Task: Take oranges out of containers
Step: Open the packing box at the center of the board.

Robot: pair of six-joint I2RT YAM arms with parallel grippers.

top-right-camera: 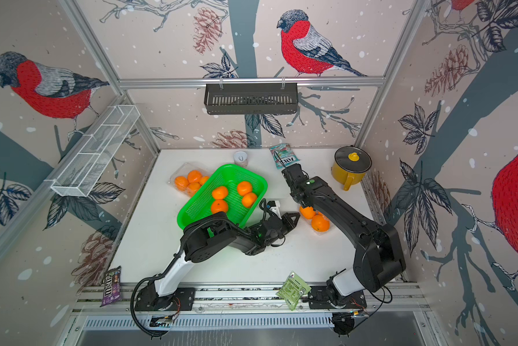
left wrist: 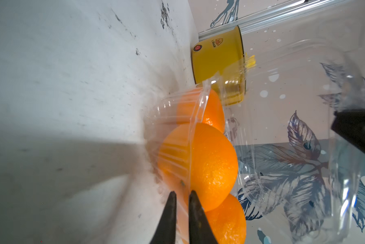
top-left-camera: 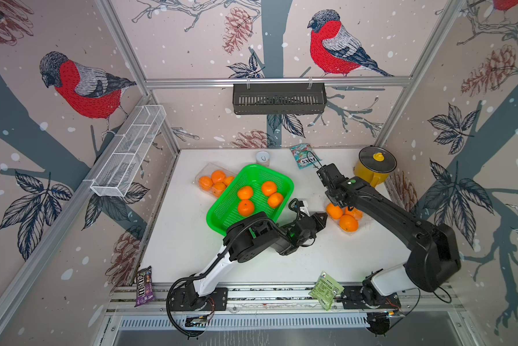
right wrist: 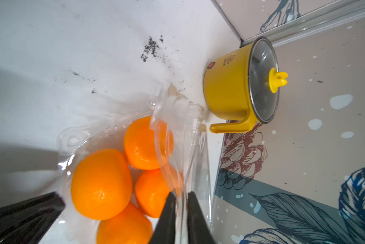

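A clear container (top-left-camera: 364, 223) sits at the table's right with several oranges (top-left-camera: 348, 223) in it, also seen in the right wrist view (right wrist: 101, 183). Its lid (left wrist: 304, 147) stands raised. My right gripper (right wrist: 182, 194) is shut on the lid's edge (right wrist: 177, 126). My left gripper (left wrist: 181, 193) is shut on the container's near wall (left wrist: 190, 147), reaching in from the left (top-left-camera: 323, 217). A second container (top-left-camera: 202, 173) with several oranges (top-left-camera: 205, 182) lies at the back left, partly under a green tray (top-left-camera: 281, 176) that holds several more oranges (top-left-camera: 245, 192).
A yellow pot (top-left-camera: 374, 167) with a glass lid stands just behind the right container. A white cup (top-left-camera: 263, 158) and a candy packet (top-left-camera: 305, 155) lie at the back. A green packet (top-left-camera: 326, 289) and a purple candy bag (top-left-camera: 144, 286) rest on the front rail.
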